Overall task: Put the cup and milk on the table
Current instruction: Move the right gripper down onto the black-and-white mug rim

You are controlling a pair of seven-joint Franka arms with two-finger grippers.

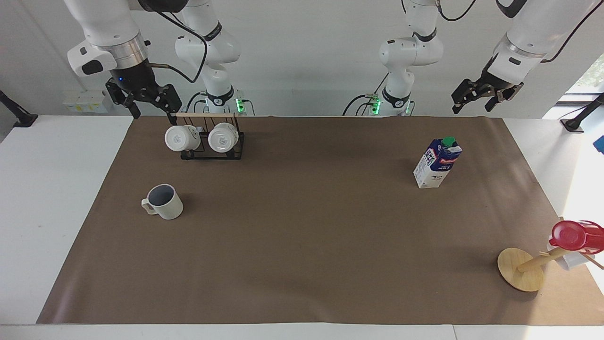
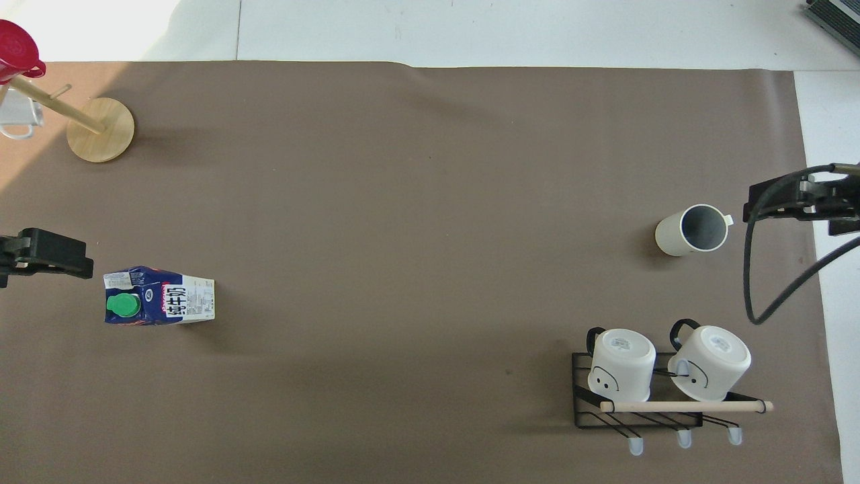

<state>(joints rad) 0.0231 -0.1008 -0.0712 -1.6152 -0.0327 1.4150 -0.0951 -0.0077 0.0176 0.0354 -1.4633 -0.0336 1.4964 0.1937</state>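
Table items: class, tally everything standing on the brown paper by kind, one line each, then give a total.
White cup: 1
Milk carton: 1
White mugs on the black rack: 2
Black rack: 1
Wooden stand: 1
Red cup on the stand: 1
White cup on the stand: 1
Total: 8
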